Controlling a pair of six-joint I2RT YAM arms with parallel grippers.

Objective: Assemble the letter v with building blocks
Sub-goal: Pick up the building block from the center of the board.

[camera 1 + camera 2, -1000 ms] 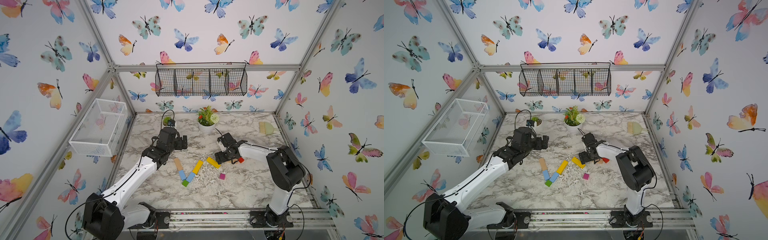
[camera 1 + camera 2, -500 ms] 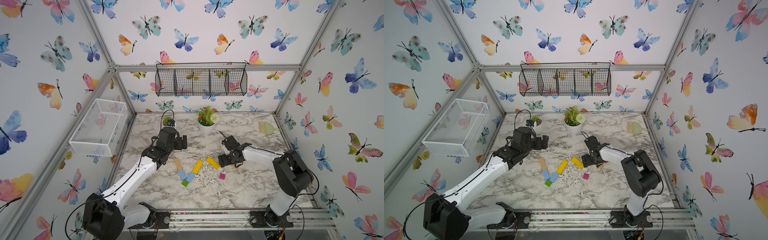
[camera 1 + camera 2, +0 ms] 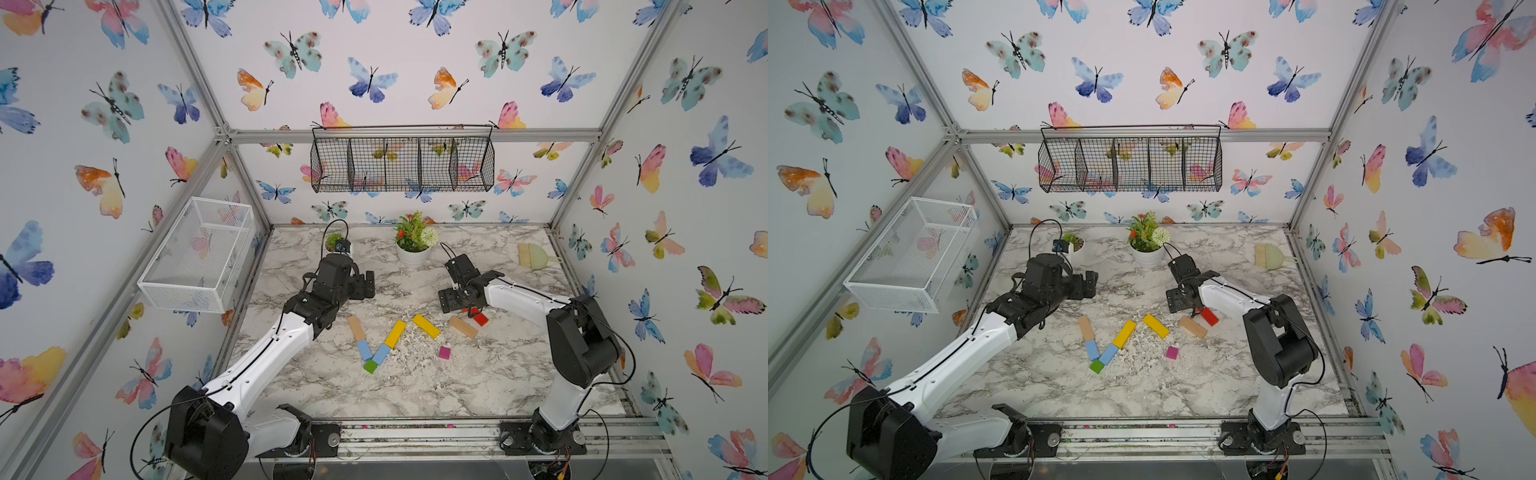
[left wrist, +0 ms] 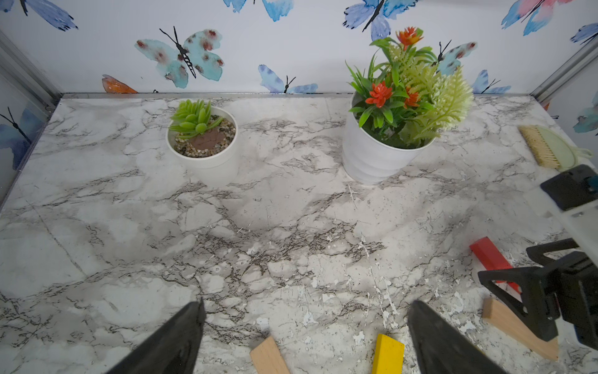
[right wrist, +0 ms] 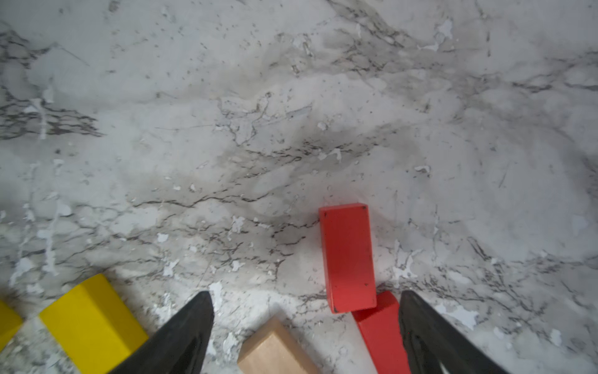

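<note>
**Left end effector** [image 3: 369, 285]: jaws wide apart, nothing between them, hovering over bare bench [image 3: 415, 388] behind the letter. Its forearm hangs near the tan bar [image 3: 356, 327]. Risk: a low forward sweep would likely knock that bar out of line.

**V** [image 3: 1108, 354], mid-bench.
- Left arm: the tan bar, then a blue bar [image 3: 364, 350], down to the green cube [image 3: 370, 366].
- Right arm: a second blue bar [image 3: 381, 353], then a yellow bar [image 3: 395, 333].
- The pieces lie loose, end to end. I judge one nudge would shift several.

**Loose yellow bar** [image 3: 426, 326]: lies crosswise, just beside the top of the right arm. Risk: if it is pushed rather than lifted, it shoves that arm askew.

**Magenta cube** [image 3: 444, 352]: apart from the rest, among white flakes on the bench. The flakes may leave a placed bar sitting unevenly.

**Right end effector** [image 5: 305, 292]: jaws apart, empty, low over the spare bars.
- In the wrist view a loose tan bar [image 5: 275, 349] sits between the fingers.
- One red bar [image 5: 382, 333] is just inside one finger. It meets a second red bar [image 5: 348, 255]; I cannot tell whether they touch or overlap.
- Risk: closing here may catch tan and red together, or pinch a corner so the bar twists out.
- The bars lie flat and low, so the fingers may scrape the bench.
</note>
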